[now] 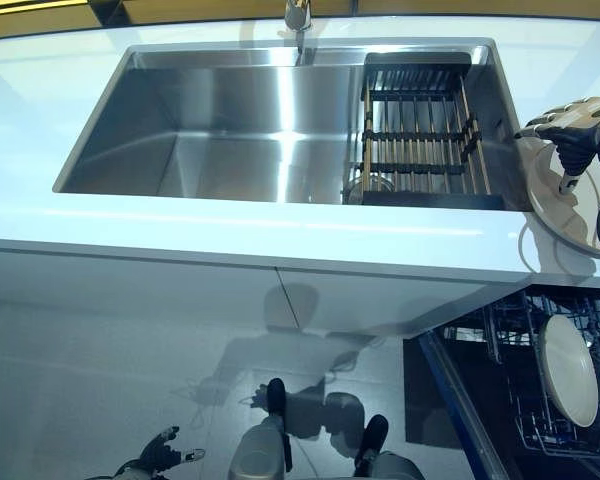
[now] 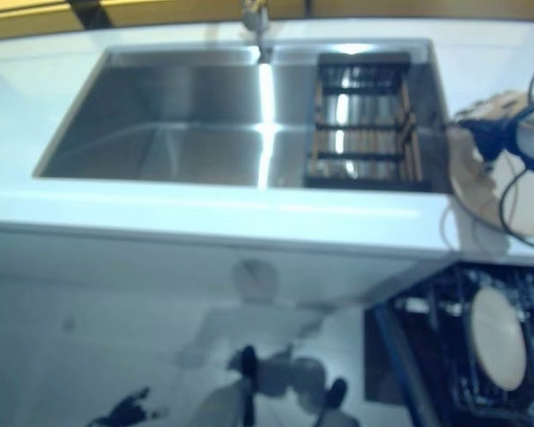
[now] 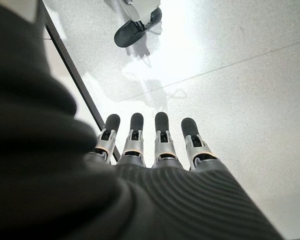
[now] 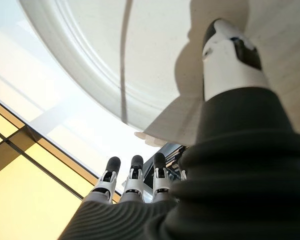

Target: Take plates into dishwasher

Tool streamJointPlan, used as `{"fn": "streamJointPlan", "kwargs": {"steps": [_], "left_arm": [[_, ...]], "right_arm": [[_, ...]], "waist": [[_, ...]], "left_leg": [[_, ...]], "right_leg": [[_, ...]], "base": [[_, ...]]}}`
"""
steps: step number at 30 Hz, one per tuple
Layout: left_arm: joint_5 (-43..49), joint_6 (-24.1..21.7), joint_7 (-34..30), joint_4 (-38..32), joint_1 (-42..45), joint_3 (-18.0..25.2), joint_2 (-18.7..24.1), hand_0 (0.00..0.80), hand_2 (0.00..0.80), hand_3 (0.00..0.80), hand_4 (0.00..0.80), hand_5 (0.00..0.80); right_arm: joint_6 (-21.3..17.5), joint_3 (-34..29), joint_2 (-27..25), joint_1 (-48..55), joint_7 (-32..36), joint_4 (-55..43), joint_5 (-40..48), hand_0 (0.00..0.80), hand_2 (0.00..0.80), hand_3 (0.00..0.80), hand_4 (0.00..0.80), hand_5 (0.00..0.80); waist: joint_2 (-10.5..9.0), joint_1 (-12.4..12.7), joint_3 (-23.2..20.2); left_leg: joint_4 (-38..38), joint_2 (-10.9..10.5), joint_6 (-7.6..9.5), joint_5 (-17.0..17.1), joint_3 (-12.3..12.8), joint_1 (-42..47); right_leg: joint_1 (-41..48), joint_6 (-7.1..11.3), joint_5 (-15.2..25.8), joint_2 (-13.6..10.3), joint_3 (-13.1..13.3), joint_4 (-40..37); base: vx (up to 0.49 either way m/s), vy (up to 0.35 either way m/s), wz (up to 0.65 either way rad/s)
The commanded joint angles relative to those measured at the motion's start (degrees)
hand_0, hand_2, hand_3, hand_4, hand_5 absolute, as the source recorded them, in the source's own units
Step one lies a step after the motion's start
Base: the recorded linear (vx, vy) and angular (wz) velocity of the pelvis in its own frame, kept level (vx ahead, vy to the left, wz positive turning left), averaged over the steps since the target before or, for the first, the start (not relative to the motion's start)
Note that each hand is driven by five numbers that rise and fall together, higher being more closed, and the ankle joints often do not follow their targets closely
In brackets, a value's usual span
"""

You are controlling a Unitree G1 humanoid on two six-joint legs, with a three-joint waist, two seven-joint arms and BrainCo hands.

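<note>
Pickup step. Right hand (image 1: 577,128) over plate (image 1: 548,200) right of sink (image 1: 230,125), fingers straight, thumb on plate, unclamped. Left hand (image 3: 155,145) hung relaxed. Next: clamp rim, lower toward rack (image 1: 540,340).

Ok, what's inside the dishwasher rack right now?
One pale plate stands on edge in the dark wire dishwasher rack, below the counter's right end. The rack's right part is cut off by the view's edge, so anything there cannot be seen.
</note>
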Motion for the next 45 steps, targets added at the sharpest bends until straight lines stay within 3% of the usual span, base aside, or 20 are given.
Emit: {"fn": "streamJointPlan", "kwargs": {"steps": [1,10,16,19,22,25,27,28,34,37,45], "left_arm": [[1.2,-0.4,-0.2,-1.2,-0.3,0.2,2.5,0.000,0.000,0.000,0.000,0.000],[1.4,0.2,-0.4,-0.4,0.3,1.2,2.5,0.000,0.000,0.000,0.000,0.000],[1.4,0.5,-0.3,1.5,0.3,1.2,2.5,0.000,0.000,0.000,0.000,0.000],[1.6,0.7,-0.3,2.7,-0.2,0.9,2.1,0.000,0.000,0.000,0.000,0.000],[2.0,0.2,-0.7,3.7,-0.8,0.4,1.6,0.000,0.000,0.000,0.000,0.000],[1.9,0.0,-0.7,4.2,-1.8,-0.2,0.6,0.000,0.000,0.000,0.000,0.000],[0.8,-0.1,-0.2,5.0,-2.8,-0.8,-0.3,0.000,0.000,0.000,0.000,0.000],[0.6,0.6,0.0,4.9,-3.6,-1.0,-1.0,0.000,0.000,0.000,0.000,0.000],[1.2,1.6,0.7,5.2,-6.9,-1.9,-0.7,0.000,0.000,0.000,0.000,0.000],[1.5,1.8,1.2,6.4,-8.7,-2.9,-0.3,0.000,0.000,0.000,0.000,0.000],[1.5,1.2,1.3,7.5,-9.9,-4.8,-1.3,0.000,0.000,0.000,0.000,0.000]], "right_arm": [[4.0,-0.7,-4.9,-2.2,-3.3,-1.9,-1.4,0.000,0.000,0.000,0.000,0.000],[1.5,1.7,-9.5,-5.4,-2.7,-4.5,-0.8,0.000,0.000,0.000,0.000,0.000],[-0.9,9.9,-11.4,-14.8,-3.4,-3.7,1.3,0.000,0.000,0.000,0.000,0.000],[0.8,13.2,-11.5,-19.8,-4.0,-2.9,3.8,0.000,0.000,0.000,0.000,0.000],[6.2,12.7,-11.7,-21.6,-5.1,-2.1,9.7,0.000,0.000,0.000,0.000,0.000],[12.0,7.1,-12.2,-18.5,-5.8,-2.1,13.0,0.000,0.000,0.000,0.000,0.000],[18.7,0.4,-11.6,-13.4,-7.3,-3.4,21.3,0.000,0.000,0.000,0.000,0.000],[23.7,-9.7,-10.2,-5.3,-6.9,-4.6,21.0,0.000,0.000,0.000,0.000,0.000],[31.3,-35.0,-4.1,19.0,-2.8,-9.3,31.0,0.000,0.000,0.000,0.000,0.000],[32.6,-37.9,0.0,21.5,-5.3,-9.7,32.0,0.000,0.000,0.000,0.000,0.000],[33.1,-36.1,4.5,20.0,-8.9,-8.4,31.7,0.000,0.000,0.000,0.000,0.000]], "waist": [[-4.72,0.5,0.7],[-7.68,-0.7,-2.0],[-9.87,-1.3,-4.9],[-10.70,-1.8,-6.5],[-11.16,-2.5,-7.9],[-11.06,-3.4,-8.6],[-10.95,-4.2,-9.1],[-10.55,-4.7,-9.1],[-10.10,-6.6,-9.0],[-9.87,-7.0,-9.3],[-9.17,-6.6,-9.4]], "left_leg": [[1.1,0.3,-3.19,-5.1,3.7,6.4],[1.3,0.5,-2.39,-4.8,4.4,7.2],[1.7,0.8,-2.15,-4.8,4.7,8.7],[2.1,1.0,-2.04,-4.9,5.0,9.6],[2.4,1.1,-1.98,-5.2,5.6,10.7],[3.2,1.2,-1.74,-5.9,6.6,11.4],[2.9,1.1,-1.47,-6.4,7.3,12.3],[2.6,0.8,-1.02,-7.3,7.7,12.8],[0.2,0.4,-0.30,-7.6,9.2,14.3],[-0.2,-0.2,0.05,-7.9,9.4,14.4],[-0.4,-0.8,0.36,-8.1,8.9,13.9]], "right_leg": [[-2.8,-2.33,-5.1,0.8,1.0,4.6],[-1.0,-2.33,-4.0,1.3,1.2,3.7],[1.3,-2.08,-4.0,1.7,1.8,3.4],[2.1,-1.98,-4.1,1.8,2.2,3.5],[2.8,-1.88,-4.0,2.0,2.6,3.4],[3.0,-1.69,-3.9,1.9,3.2,3.4],[3.5,-1.34,-3.2,1.8,4.1,2.7],[3.8,-0.94,-2.9,1.5,4.7,2.6],[4.1,0.41,-1.2,0.9,5.6,2.2],[3.6,0.77,-0.7,0.7,5.9,2.1],[3.7,0.63,-0.7,0.8,6.1,1.3]], "base": [[0.000,0.000,0.00],[-0.016,0.034,0.01],[0.020,0.057,0.01],[0.010,0.092,-0.02],[-0.015,0.107,-0.06],[-0.039,0.118,-0.10],[-0.043,0.164,-0.24],[-0.056,0.150,-0.25],[-0.069,0.109,-0.17],[-0.057,0.065,-0.15],[-0.020,0.026,-0.05]]}}
